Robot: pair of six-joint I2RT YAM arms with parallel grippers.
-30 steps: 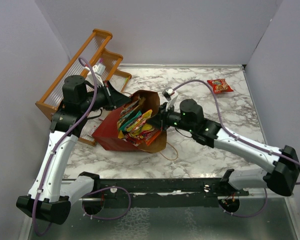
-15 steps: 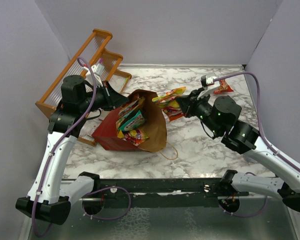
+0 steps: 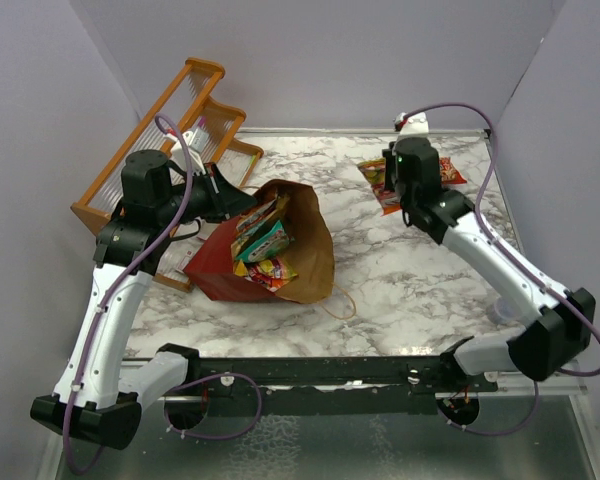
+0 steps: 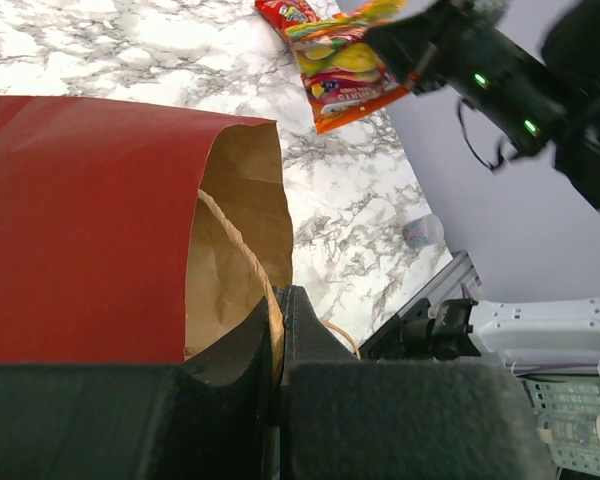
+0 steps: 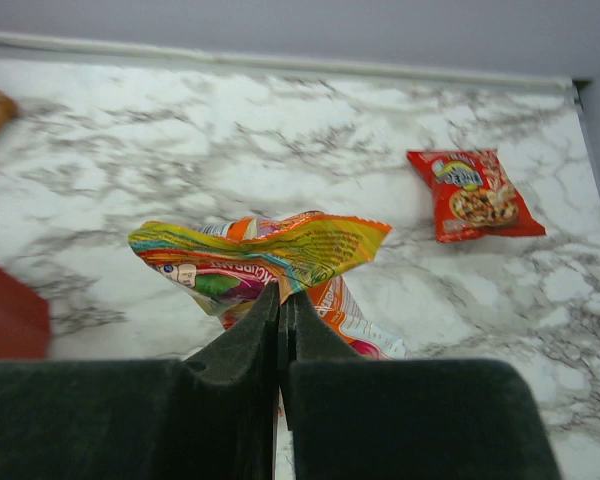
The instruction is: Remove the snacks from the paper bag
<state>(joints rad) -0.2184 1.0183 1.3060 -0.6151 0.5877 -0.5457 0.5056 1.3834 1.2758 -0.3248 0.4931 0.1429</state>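
Paper bag, red outside and brown kraft inside, lies on its side at the left-centre of the marble worktop, its open mouth turned toward the right. Several snack packets, teal, yellow and red, crowd the mouth, all of them still inside the bag. A thin twine handle trails from the bag onto the marble toward the near edge.

The left gripper is pressed together at the bag's upper rim, with only a second twine loop pinched between its fingers.

The orange chip bag is outside the paper bag, near the worktop's far right corner. The right gripper is clamped on its crumpled top edge; I cannot tell whether its lower end touches the marble. Just beside it, closer to that corner, a red packet lies flat.

A wooden rack stands tilted off the far left corner, behind the left arm.
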